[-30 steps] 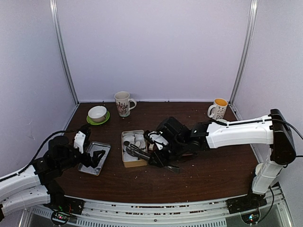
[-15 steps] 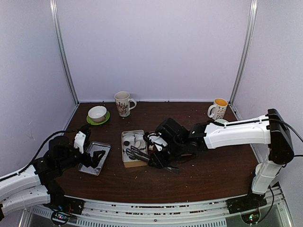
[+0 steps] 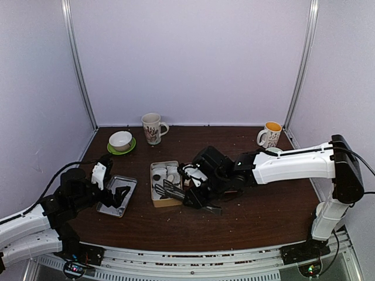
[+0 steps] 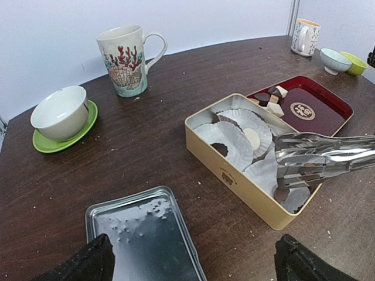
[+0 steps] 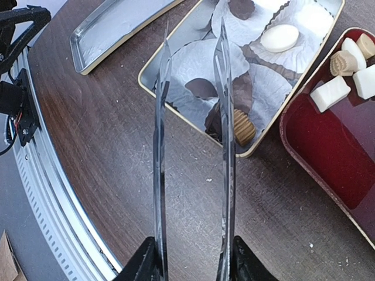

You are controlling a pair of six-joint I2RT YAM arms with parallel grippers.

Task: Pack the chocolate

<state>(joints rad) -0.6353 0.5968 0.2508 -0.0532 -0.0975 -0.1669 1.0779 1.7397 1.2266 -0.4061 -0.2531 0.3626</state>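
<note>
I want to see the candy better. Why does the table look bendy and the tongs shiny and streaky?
Left wrist view: the wide lens bends the table at its edge, and light glares off the tongs. Right wrist view: the tongs sit near the lens, stretched and streaky; the chocolate looks sharp.

Two mugs [image 4: 126,58] [image 4: 306,36], three bowls [image 4: 58,111] [image 4: 336,58] [image 4: 357,61], three trays [image 4: 140,234] [image 4: 234,175] [image 4: 328,111], one tongs [image 4: 322,158]; chocolates [image 5: 280,37] roughly ten.

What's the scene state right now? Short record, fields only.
right hand: shut on tongs
tongs: blades apart, tips over the tin, nothing visibly pinched
tin: lined with paper cups; white, tan and dark chocolate inside
red tray: beside the tin, white and tan pieces in one corner
left hand: open, empty, over silver lid
</note>
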